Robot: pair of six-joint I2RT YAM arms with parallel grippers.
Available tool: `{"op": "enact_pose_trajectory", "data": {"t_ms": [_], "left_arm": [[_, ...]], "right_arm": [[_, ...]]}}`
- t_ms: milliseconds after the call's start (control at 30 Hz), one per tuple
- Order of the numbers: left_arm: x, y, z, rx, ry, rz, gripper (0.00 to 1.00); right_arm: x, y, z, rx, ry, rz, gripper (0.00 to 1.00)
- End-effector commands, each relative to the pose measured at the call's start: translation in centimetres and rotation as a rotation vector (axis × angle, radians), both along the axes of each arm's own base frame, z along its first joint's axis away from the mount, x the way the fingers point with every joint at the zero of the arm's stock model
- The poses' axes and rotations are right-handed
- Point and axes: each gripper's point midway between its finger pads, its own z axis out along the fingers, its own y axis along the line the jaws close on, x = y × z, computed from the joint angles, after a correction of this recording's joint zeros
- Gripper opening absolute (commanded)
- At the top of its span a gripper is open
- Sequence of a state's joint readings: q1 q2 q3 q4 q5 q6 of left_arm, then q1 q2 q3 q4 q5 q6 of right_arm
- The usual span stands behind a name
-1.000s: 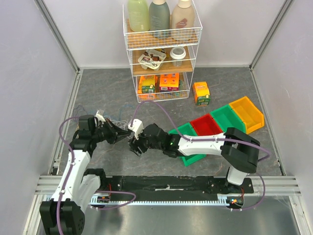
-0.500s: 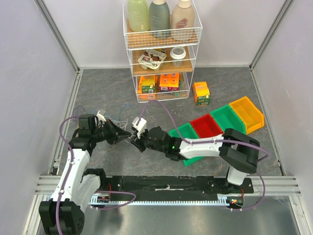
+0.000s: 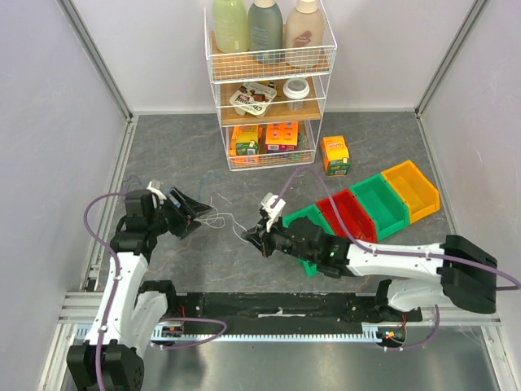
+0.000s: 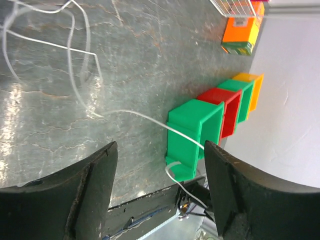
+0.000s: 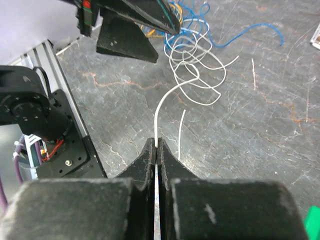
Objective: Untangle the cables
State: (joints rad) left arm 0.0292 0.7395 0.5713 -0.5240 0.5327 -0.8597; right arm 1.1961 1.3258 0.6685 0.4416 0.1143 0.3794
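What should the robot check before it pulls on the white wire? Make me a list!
1. Right fingers shut on the white cable: ok.
2. Left fingers open, holding nothing: ok.
3. White cable free of the looped pile: not ok, it runs straight into it.
4. Blue cable apart from the white loops: cannot tell.
5. White cable clear of the green bin: cannot tell.
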Motion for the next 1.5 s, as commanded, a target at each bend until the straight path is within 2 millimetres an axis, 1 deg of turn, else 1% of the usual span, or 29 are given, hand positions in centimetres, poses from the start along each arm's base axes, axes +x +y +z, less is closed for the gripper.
{"op": "enact_pose_trajectory", "data": {"t_ms": [0, 100, 233, 300, 367, 433, 500, 533, 567, 600, 633, 667, 733, 767, 833, 867, 900, 967, 1067, 1133, 1267, 1367, 1467], "left_arm": [[1.5, 1.6, -1.7, 0.003, 0.08, 0.131, 0.77], [2.3, 0.9, -2.3, -0.04, 0.116, 0.09, 0.77], [3.7, 1.0, -3.9, -0.044, 0.131, 0.088, 0.77], [4.2, 0.7, -5.1, -0.063, 0.153, 0.078, 0.75], [4.3, 0.0, -6.4, -0.106, 0.194, 0.043, 0.71], [4.1, -0.5, -8.0, -0.142, 0.241, 0.029, 0.64], [3.7, -0.7, -9.5, -0.157, 0.271, 0.023, 0.6], [3.5, -0.7, -10.1, -0.157, 0.281, 0.023, 0.59], [3.3, -0.7, -10.7, -0.15, 0.291, 0.022, 0.58], [3.1, -0.5, -11.3, -0.136, 0.302, 0.021, 0.56], [2.9, -0.5, -11.9, -0.124, 0.314, 0.015, 0.48], [2.8, -0.4, -12.3, -0.118, 0.325, 0.009, 0.37], [2.6, -0.4, -12.7, -0.114, 0.338, 0.003, 0.2], [2.6, -0.4, -12.9, -0.111, 0.341, 0.004, 0.15], [2.5, -0.1, -12.9, -0.101, 0.332, 0.014, 0.11], [2.4, -0.1, -13.0, -0.094, 0.328, 0.017, 0.07], [2.4, 0.0, -12.8, -0.087, 0.318, 0.02, 0.04], [2.2, 0.2, -12.7, -0.072, 0.31, 0.025, 0.02], [1.8, 0.6, -12.3, -0.038, 0.291, 0.03, 0.02], [1.8, 1.2, -11.9, 0.003, 0.265, 0.048, 0.02], [1.8, 2.4, -11.2, 0.062, 0.252, 0.077, 0.02], [2.1, 3.1, -10.1, 0.082, 0.23, 0.086, 0.02], [2.5, 4.2, -9.7, 0.124, 0.216, 0.125, 0.02]], "right_arm": [[0.0, -1.4, 1.5, 0.029, -0.002, -0.04, 0.0], [-0.2, -2.1, 2.2, 0.045, 0.001, -0.051, 0.0], [-0.7, -3.2, 4.5, 0.1, -0.007, -0.051, 0.0], [-0.9, -3.5, 5.4, 0.097, -0.014, -0.04, 0.0], [-1.2, -3.7, 6.1, 0.092, -0.017, -0.032, 0.0], [-1.3, -4.1, 7.2, 0.104, -0.026, -0.029, 0.0], [-1.6, -4.5, 8.6, 0.126, -0.038, -0.022, 0.0], [-1.6, -4.8, 9.5, 0.138, -0.049, -0.023, 0.0], [-1.6, -5.1, 10.7, 0.155, -0.065, -0.025, 0.0], [-1.7, -5.5, 11.7, 0.163, -0.079, -0.025, 0.0], [-1.7, -5.9, 13.1, 0.174, -0.097, -0.027, 0.0], [-1.8, -6.2, 14.5, 0.189, -0.117, -0.026, 0.0], [-1.9, -7.3, 17.2, 0.205, -0.164, -0.032, 0.0], [-1.8, -8.0, 18.3, 0.203, -0.183, -0.046, 0.0], [-1.5, -9.8, 20.4, 0.191, -0.223, -0.09, 0.0], [-1.3, -11.0, 21.7, 0.194, -0.246, -0.12, 0.0], [-1.1, -12.4, 23.5, 0.208, -0.271, -0.157, 0.0], [-0.9, -15.2, 25.8, 0.224, -0.31, -0.226, 0.0], [-1.2, -19.3, 28.9, 0.287, -0.341, -0.304, 0.0], [-1.6, -21.3, 30.3, 0.337, -0.353, -0.332, 0.0], [-2.5, -24.3, 32.3, 0.423, -0.374, -0.357, 0.0], [-2.4, -26.3, 33.2, 0.45, -0.388, -0.411, 0.0], [-2.3, -28.2, 33.6, 0.463, -0.395, -0.461, 0.0]]}}
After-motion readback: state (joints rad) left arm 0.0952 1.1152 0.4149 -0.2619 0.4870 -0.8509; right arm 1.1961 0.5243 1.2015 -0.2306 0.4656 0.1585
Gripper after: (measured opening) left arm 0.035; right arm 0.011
